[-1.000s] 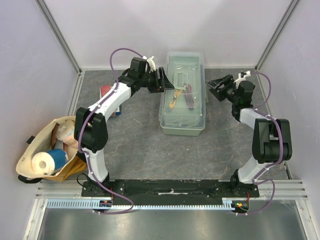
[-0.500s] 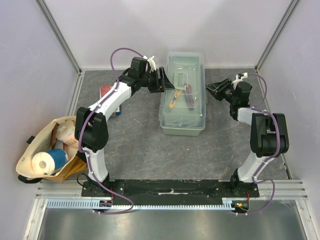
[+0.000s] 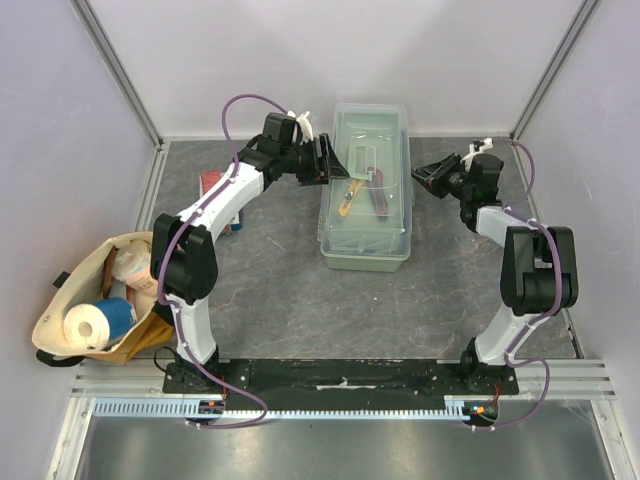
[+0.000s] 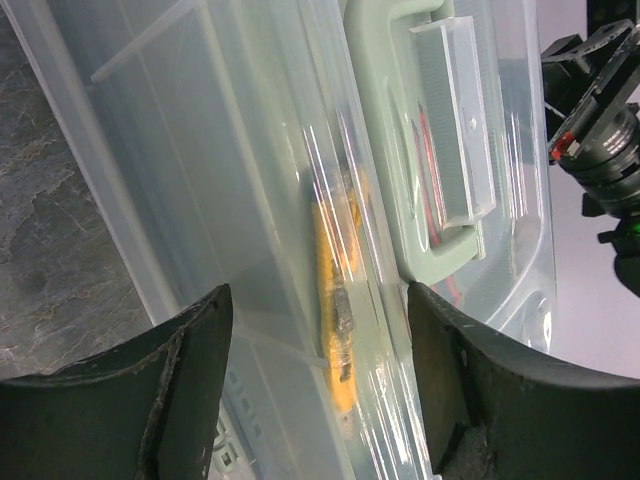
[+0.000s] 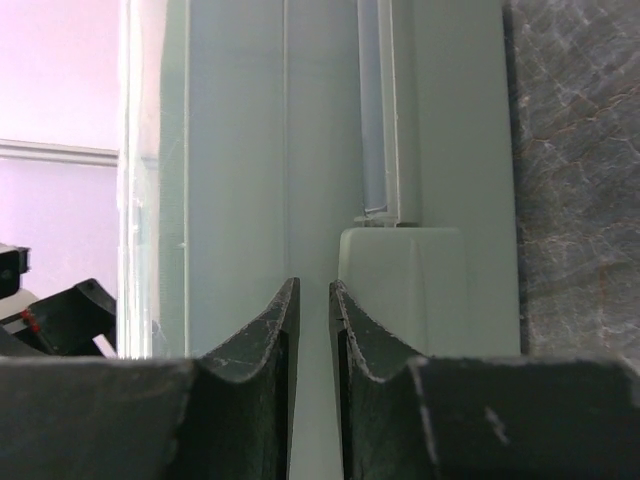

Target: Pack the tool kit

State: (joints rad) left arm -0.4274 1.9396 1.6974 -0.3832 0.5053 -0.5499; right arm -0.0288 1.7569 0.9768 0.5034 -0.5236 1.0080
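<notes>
The pale-green translucent toolbox (image 3: 365, 255) lies lengthwise in the middle of the mat, its clear handled lid (image 4: 400, 150) down. Through the plastic I see a yellow knife (image 3: 347, 197) (image 4: 335, 300) and a red-handled tool (image 3: 378, 200). My left gripper (image 3: 328, 160) (image 4: 318, 295) stands open at the box's upper left edge, fingers either side of the lid rim, touching nothing. My right gripper (image 3: 422, 177) (image 5: 314, 285) faces the box's right wall (image 5: 240, 150) beside a pale-green latch (image 5: 400, 290). Its fingers are nearly together, with only a thin slit and nothing between them.
A tan cloth bag (image 3: 90, 300) with a paper roll (image 3: 88, 325) sits at the near left. A red-and-blue packet (image 3: 212, 185) lies under the left arm. Pale walls and metal posts close off the back and both sides.
My right gripper's jaws have closed from wide open to nearly together, and it has shifted slightly down along the box's right side. The left arm has not moved.
</notes>
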